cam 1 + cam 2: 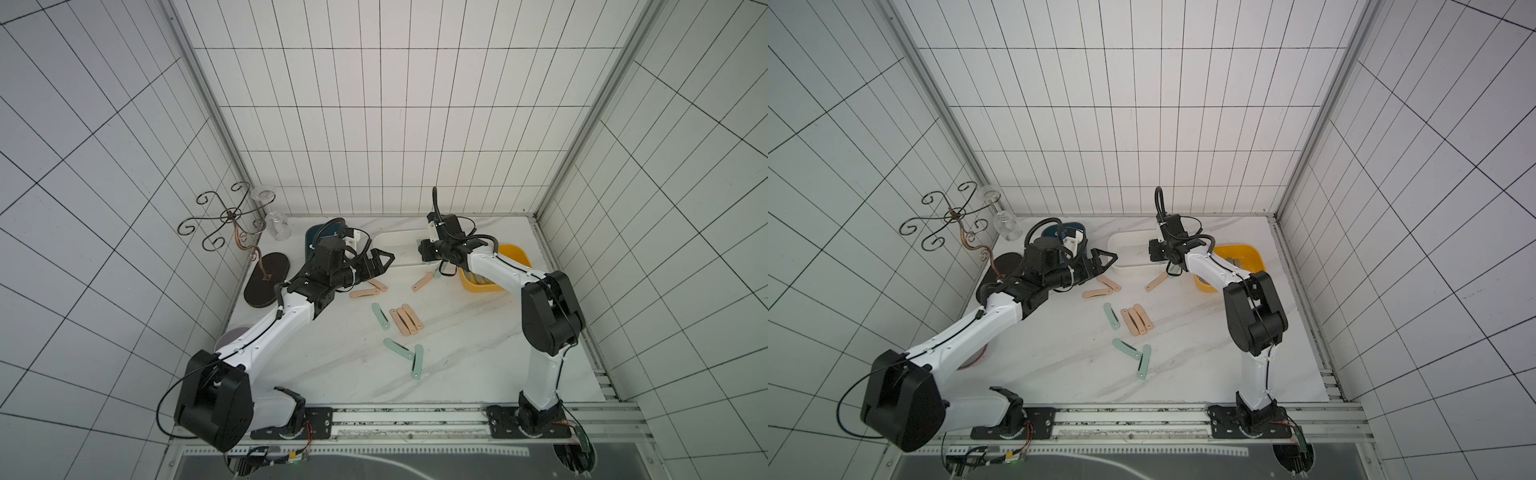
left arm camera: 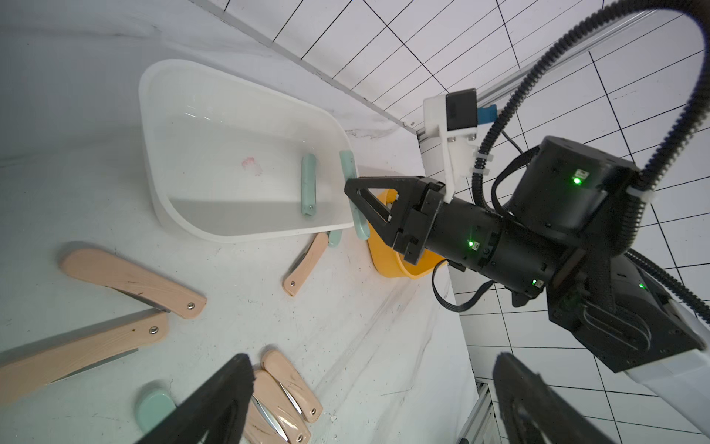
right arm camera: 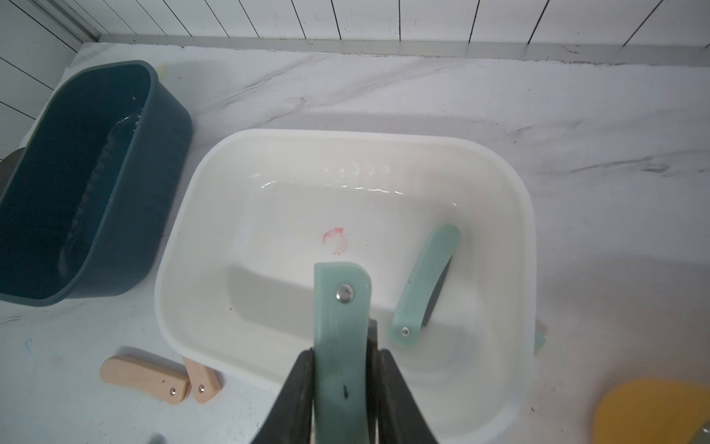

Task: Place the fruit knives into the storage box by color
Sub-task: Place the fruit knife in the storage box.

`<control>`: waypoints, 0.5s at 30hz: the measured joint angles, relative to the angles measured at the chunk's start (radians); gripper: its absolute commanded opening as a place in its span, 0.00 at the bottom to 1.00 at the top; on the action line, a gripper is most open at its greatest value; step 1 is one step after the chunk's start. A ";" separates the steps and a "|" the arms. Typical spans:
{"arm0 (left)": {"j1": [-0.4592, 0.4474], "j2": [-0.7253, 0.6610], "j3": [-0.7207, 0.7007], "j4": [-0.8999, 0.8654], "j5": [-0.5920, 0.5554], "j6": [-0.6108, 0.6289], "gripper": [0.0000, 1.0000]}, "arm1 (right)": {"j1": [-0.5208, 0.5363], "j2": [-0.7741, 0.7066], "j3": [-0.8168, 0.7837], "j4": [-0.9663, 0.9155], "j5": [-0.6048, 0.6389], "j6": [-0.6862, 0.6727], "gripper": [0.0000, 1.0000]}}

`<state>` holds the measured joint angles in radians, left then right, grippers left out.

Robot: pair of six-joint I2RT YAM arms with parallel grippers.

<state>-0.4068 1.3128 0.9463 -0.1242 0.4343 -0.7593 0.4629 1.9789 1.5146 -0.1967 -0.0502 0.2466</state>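
Step in hand: the right end effector (image 3: 342,369) is carrying a mint-green knife (image 3: 340,326) above the white box (image 3: 357,132). As I judge it, a drop into the green lot is coming up.
Right end effector: it is pinching narrowly on the knife's narrow edges, with the rivet end sticking out ahead.
Left end effector (image 1: 382,261): it is hanging wide apart and empty over the worktop (image 1: 478,353).
Knives: one green knife (image 3: 426,284) is lying inside the white box. Three pink knives (image 1: 405,320) are lying side by side, and other green knives (image 1: 399,348) are lying loose nearby.
Next move: it is calling for a slight lowering and a release clear of the rim.
Materials: the knives are smooth, gently curved bars with rounded ends and metal rivets. The white, dark blue (image 3: 153,230) and yellow (image 1: 517,251) boxes are glossy plastic with rounded corners. The worktop is showing marble veining.
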 measured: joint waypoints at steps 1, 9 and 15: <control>0.000 0.001 0.000 0.000 0.000 0.000 0.97 | -0.003 0.025 0.021 0.000 0.000 0.000 0.27; 0.000 0.013 0.000 0.000 0.000 0.000 0.97 | -0.027 0.199 0.167 -0.007 0.003 0.008 0.27; 0.000 0.013 0.000 0.000 0.000 0.000 0.97 | -0.033 0.261 0.220 -0.003 0.010 0.035 0.27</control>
<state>-0.4068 1.3254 0.9463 -0.1238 0.4343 -0.7593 0.4297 2.2395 1.7344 -0.2001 -0.0406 0.2821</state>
